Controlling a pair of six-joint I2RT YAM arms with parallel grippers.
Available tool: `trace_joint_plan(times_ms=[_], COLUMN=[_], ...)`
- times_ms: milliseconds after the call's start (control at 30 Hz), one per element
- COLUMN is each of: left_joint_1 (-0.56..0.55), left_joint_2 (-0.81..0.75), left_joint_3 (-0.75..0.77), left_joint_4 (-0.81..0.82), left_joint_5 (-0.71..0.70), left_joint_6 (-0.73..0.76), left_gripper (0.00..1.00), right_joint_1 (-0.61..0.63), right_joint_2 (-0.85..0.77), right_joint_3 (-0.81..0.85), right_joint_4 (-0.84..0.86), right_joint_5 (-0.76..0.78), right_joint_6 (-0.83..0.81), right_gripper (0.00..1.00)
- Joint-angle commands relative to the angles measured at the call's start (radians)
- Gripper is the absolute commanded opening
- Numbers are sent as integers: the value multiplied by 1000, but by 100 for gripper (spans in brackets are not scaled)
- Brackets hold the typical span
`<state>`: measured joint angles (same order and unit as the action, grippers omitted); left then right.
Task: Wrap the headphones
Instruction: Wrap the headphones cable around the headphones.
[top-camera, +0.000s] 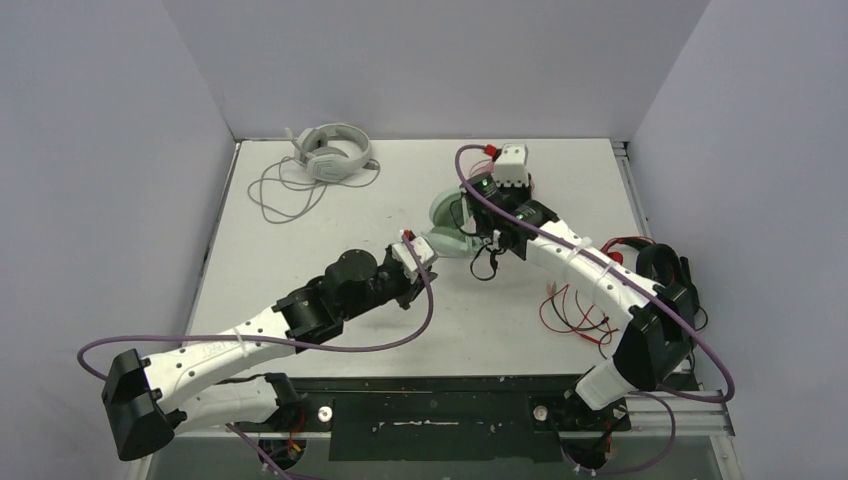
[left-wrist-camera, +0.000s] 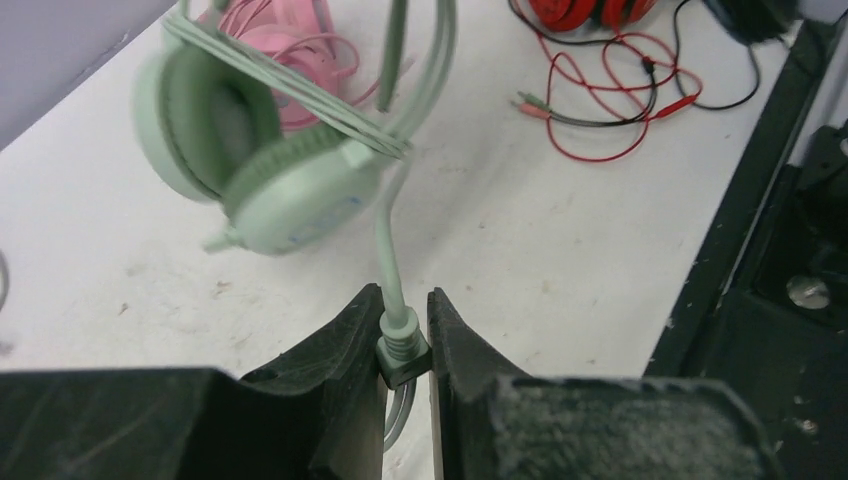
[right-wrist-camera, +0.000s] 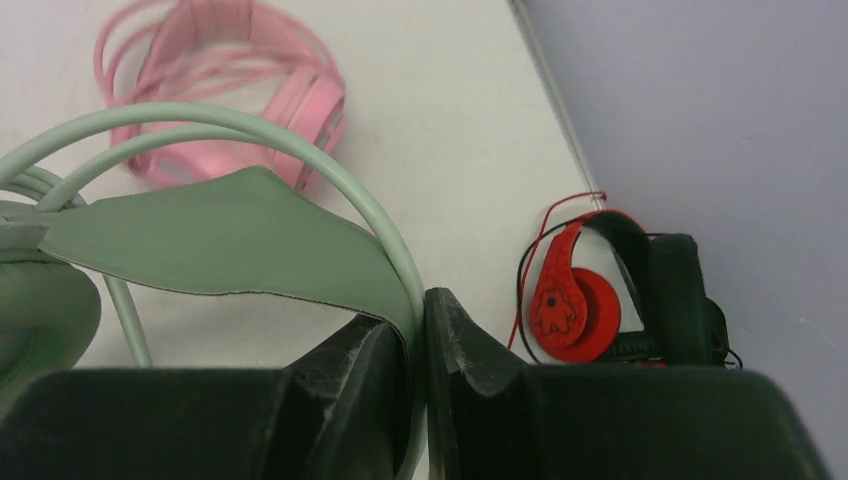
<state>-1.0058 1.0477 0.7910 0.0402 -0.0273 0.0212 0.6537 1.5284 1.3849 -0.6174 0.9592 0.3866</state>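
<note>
Left wrist | left claw (left-wrist-camera: 405, 335) pinching mint cable (left-wrist-camera: 388, 250) (left arm (top-camera: 250, 335) stretched to centre) | right claw (right-wrist-camera: 415, 345) clamping mint headband (right-wrist-camera: 230, 235)

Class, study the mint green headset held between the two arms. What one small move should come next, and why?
Probably the left gripper should carry the cable end around the mint green headphones for another turn. It is shut on the plug, strands already cross one cup, a short length is unwound, and the right gripper pins the headband.
</note>
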Motion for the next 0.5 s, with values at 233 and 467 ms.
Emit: trace_joint_plan(times_ms=[233, 467], left_joint_1=[151, 249], left_joint_2=[-28, -20], left_joint_3=[77, 96], left_joint_4=[-138, -186], left_joint_5=[66, 206], left_joint_6=[117, 84], left_gripper=[2, 7], right_joint_1=[242, 295], right_joint_2=[-115, -221], right_joint_3=[-70, -104], right_joint_4=[-180, -191], right_joint_5=[-332, -589], right_joint_6=[-171, -187], right_gripper=[0, 0])
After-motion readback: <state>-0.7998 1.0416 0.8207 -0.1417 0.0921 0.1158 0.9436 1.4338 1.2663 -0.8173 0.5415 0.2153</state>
